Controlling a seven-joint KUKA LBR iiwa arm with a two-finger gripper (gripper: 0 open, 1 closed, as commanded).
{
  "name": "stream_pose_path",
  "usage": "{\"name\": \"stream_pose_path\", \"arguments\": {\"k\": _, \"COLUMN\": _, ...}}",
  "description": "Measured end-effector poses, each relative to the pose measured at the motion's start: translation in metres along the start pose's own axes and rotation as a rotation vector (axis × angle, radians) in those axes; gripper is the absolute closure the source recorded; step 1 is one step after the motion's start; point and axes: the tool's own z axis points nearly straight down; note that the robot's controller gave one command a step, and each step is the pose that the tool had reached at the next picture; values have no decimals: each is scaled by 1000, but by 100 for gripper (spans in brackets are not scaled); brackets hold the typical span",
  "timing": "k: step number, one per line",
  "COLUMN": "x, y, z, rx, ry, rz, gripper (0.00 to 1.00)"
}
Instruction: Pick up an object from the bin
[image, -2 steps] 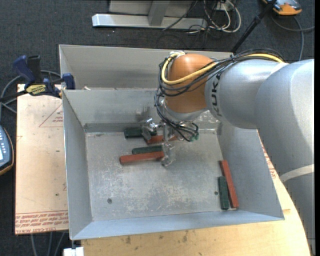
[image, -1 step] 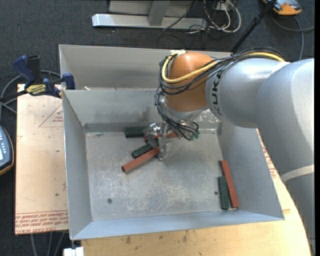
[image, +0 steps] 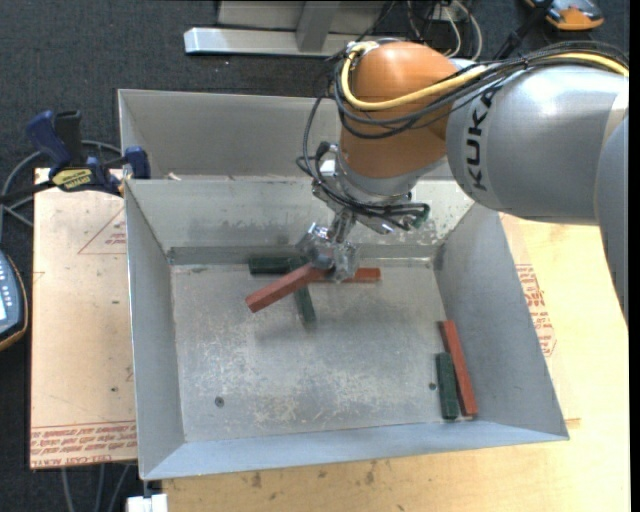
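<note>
My gripper (image: 333, 256) is low near the bin's back wall, right at the upper right end of a red-brown stick (image: 283, 288). That stick slants down to the left and crosses over a short dark green stick (image: 305, 307). Another dark green stick (image: 273, 265) lies along the foot of the back wall, just left of the gripper. A short orange-red piece (image: 368, 274) pokes out on the gripper's right side. The gripper's body hides where the red-brown stick ends.
A red stick (image: 456, 362) and a dark green stick (image: 445, 387) lie side by side against the right wall, near the front. The arm and its orange cover hang over the bin's back right part.
</note>
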Motion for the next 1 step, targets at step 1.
{"name": "stream_pose_path", "arguments": {"k": 1, "x": -2, "y": 9, "z": -55, "rx": 2, "ry": -1, "rz": -12, "gripper": 100}}
